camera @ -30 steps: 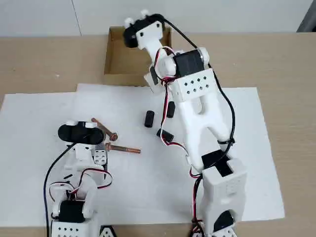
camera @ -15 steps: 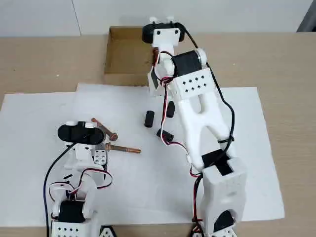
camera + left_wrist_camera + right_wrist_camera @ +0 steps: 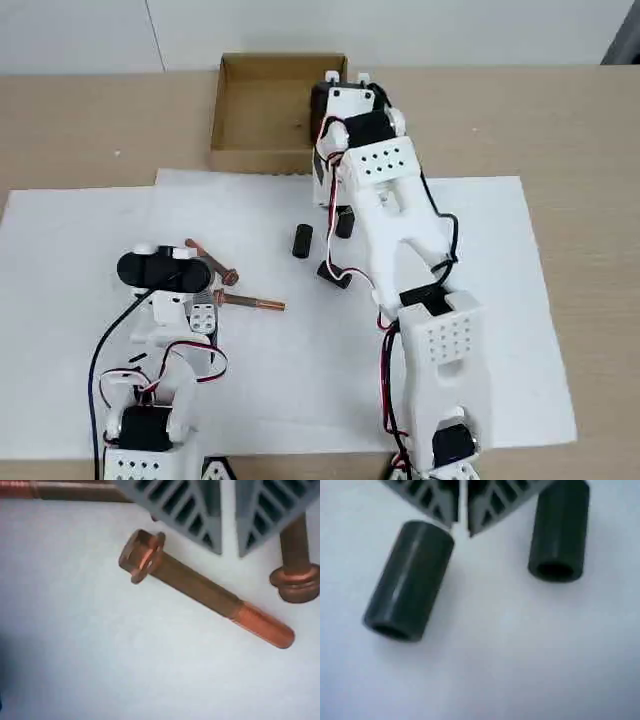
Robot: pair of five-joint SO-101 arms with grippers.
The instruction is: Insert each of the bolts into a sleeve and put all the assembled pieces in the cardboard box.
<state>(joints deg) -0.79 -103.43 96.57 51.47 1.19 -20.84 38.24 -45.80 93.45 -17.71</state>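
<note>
Apparently at the pick-up step: right end effector (image 3: 463, 530) closed, empty, above sleeves (image 3: 409, 580) at centre; left end effector (image 3: 229, 550) closed, empty, over bolts (image 3: 200, 592) at near left. Next, to open and grip one sleeve.

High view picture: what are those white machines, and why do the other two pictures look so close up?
They are robot arms: left arm, right arm. The high view looks down at the table from above. Each close-up comes from a camera on an arm's wrist, looking past its grey end effector. The left end effector hangs over copper bolts; the right end effector hangs over black sleeves. Both lie on white paper. Neither holds anything. The cardboard box sits farther back.
</note>
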